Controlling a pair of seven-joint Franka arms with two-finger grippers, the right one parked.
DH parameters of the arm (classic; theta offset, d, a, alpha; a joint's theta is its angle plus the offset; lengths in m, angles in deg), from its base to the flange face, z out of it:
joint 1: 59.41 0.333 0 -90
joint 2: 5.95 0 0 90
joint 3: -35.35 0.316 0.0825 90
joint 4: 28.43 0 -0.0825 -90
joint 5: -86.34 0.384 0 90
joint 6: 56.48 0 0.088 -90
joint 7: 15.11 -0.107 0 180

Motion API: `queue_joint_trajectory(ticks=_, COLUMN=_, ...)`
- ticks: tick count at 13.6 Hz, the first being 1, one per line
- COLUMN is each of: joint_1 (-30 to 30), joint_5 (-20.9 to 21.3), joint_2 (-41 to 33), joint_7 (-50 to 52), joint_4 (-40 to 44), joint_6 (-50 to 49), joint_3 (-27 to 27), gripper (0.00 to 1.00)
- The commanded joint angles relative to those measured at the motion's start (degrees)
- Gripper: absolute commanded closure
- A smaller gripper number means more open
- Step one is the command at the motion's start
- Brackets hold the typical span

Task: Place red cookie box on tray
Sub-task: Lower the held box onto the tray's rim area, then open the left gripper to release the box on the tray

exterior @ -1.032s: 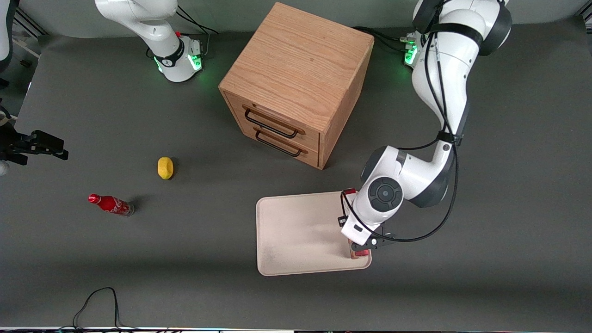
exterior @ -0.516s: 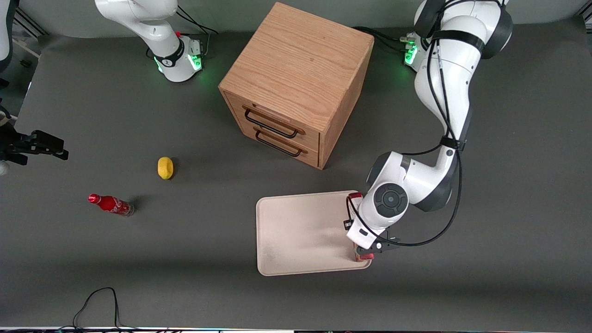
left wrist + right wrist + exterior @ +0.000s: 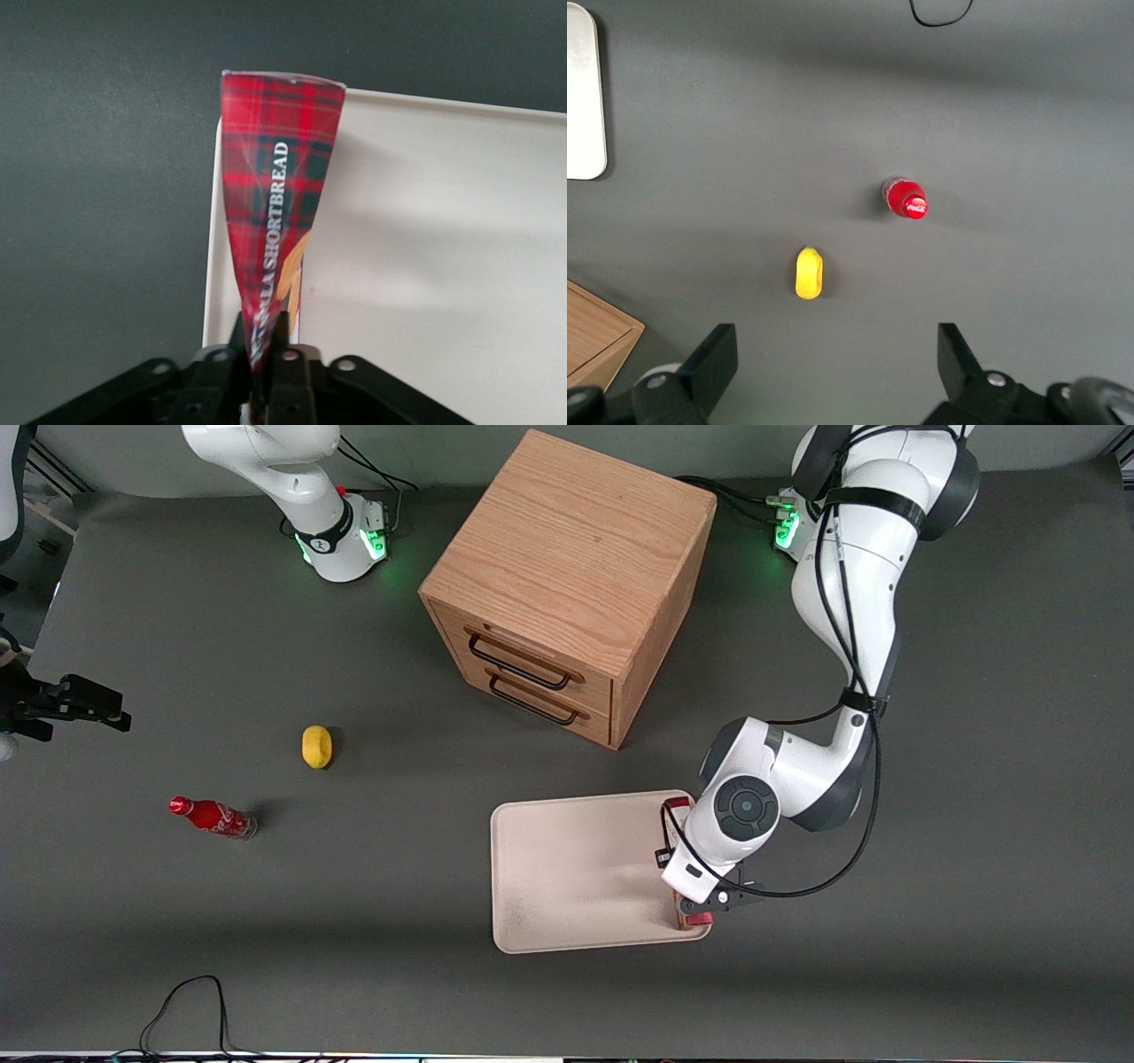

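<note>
- red cookie box (image 3: pixel 276 212) on edge along the tray (image 3: pixel 576 877) rim at the working arm's end, over tray
- claw (image 3: pixel 266 347) clamped on the box's middle, low over tray
- wooden cabinet (image 3: pixel 567 584) farther from camera
- lemon (image 3: pixel 316 746), soda bottle (image 3: pixel 211 817) toward parked arm's end of surface (image 3: pixel 354 957)

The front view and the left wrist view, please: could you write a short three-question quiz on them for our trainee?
1. True or false: the gripper is shut on the red cookie box.
2. The box is over which part of the tray? A) its middle B) its edge toward the working arm's end
3. Which is nearer the front camera, the lemon or the soda bottle?

Key: 1 true; 2 B; 3 soda bottle.
</note>
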Motion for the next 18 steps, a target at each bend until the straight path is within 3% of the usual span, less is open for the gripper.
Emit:
queue_joint_trajectory(ticks=1, joint_1=-0.26, joint_5=0.73, joint_2=-0.13, joint_7=-0.41, joint_4=0.52, joint_6=0.35, joint_3=0.09, gripper=0.0)
queue_joint_trajectory(ticks=5, joint_1=-0.6, joint_5=0.29, joint_2=-3.45, joint_7=0.9, joint_4=0.7, joint_6=-3.76, joint_3=0.0, gripper=0.0)
queue_joint_trajectory(ticks=12, joint_1=-0.96, joint_5=0.11, joint_2=-18.39, joint_7=2.31, joint_4=0.79, joint_6=-25.02, joint_3=-1.05, gripper=0.0)
queue_joint_trajectory(ticks=18, joint_1=-0.61, joint_5=0.2, joint_2=-28.24, joint_7=2.67, joint_4=0.52, joint_6=-36.63, joint_3=-1.76, gripper=0.0)
